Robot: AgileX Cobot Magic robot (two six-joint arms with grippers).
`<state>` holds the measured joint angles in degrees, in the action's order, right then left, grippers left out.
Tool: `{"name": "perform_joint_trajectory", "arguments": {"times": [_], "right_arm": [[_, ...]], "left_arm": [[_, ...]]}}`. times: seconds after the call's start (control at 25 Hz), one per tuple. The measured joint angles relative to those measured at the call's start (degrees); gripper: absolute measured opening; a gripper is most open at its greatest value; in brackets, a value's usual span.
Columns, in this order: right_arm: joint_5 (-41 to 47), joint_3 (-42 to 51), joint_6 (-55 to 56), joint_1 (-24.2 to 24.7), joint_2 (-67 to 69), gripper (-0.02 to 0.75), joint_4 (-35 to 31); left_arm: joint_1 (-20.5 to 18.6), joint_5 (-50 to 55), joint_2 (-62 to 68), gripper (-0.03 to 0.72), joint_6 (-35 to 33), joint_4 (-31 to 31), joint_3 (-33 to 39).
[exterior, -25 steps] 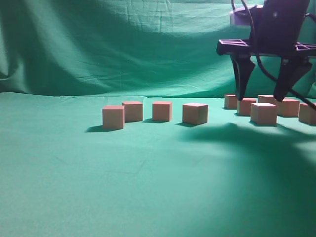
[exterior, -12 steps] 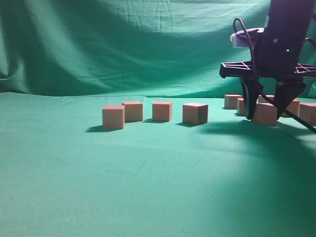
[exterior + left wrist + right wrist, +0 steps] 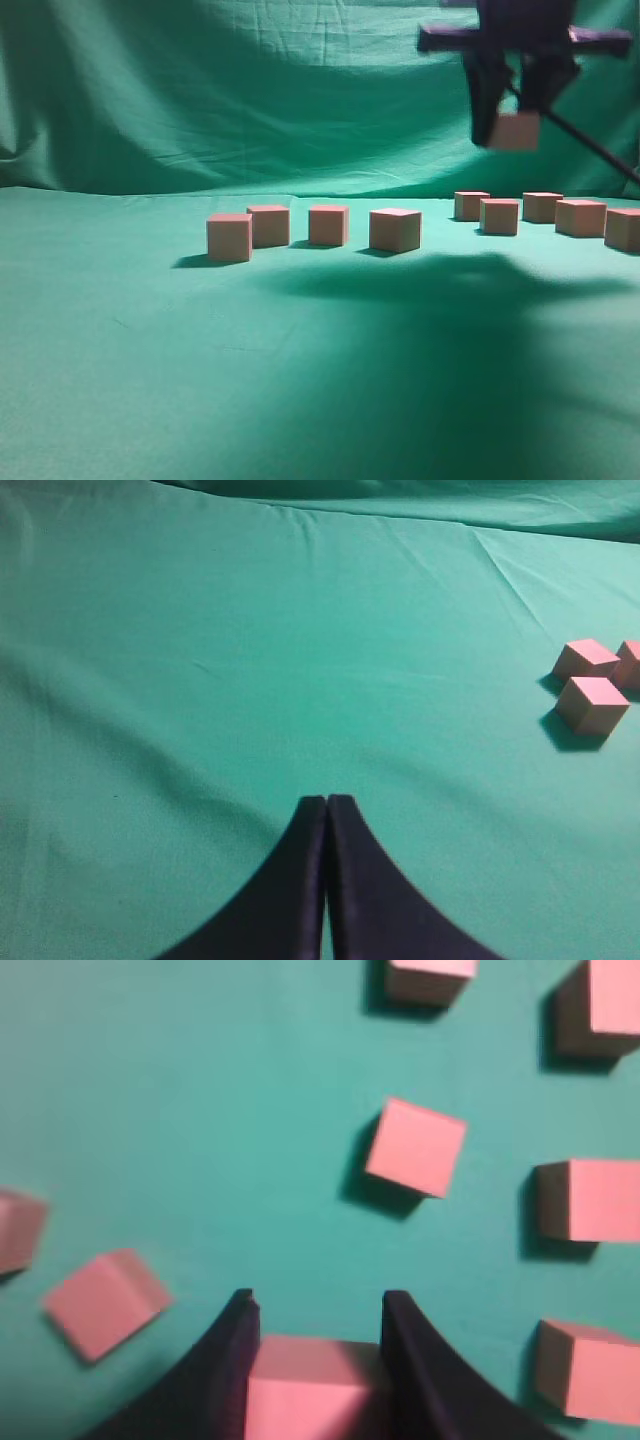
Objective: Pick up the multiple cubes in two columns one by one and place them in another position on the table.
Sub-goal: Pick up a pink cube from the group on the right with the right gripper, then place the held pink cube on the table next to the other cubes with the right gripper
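Exterior view shows what has just changed: the right tool [image 3: 507, 128], which a second ago stood low over the cubes at the right of the frame, has risen to the upper right and now grips one cube [image 3: 516, 131] well clear of the tabletop [image 3: 300, 380]. That cube is gone from the front of the right-hand group [image 3: 545, 213], so the pick looks done and the carry is the step in hand. Right wrist view confirms the hold: both fingers [image 3: 235, 1350] press the sides of the cube [image 3: 315, 1385]. Four cubes [image 3: 312, 229] already sit in a row at mid-frame, probably the set-down area. Five remain at right, one cut by the frame edge, so I may be missing others. Broad bare cloth lies in the lower half of the frame, with ample room to travel leftward. Left wrist view shows the left tool [image 3: 327, 815] closed and empty over bare cloth.
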<state>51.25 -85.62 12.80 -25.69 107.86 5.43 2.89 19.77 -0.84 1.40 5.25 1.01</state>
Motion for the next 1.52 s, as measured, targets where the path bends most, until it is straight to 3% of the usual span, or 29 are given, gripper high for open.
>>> {"name": "perform_joint_trajectory", "arguments": {"times": [0.32,0.52,1.52], "right_arm": [[1.2,-0.4,-1.5,-18.3,-2.1,0.258,-0.6],[-2.5,-0.4,-1.3,-25.8,2.4,0.258,-0.6],[-13.2,-0.9,-1.7,-26.5,11.4,0.258,4.7]], "left_arm": [[0.0,0.0,0.0,0.000,0.0,0.0,0.0],[0.0,0.0,0.0,0.000,0.0,0.0,0.0],[0.0,0.0,0.0,0.000,0.0,0.0,0.0]]}}
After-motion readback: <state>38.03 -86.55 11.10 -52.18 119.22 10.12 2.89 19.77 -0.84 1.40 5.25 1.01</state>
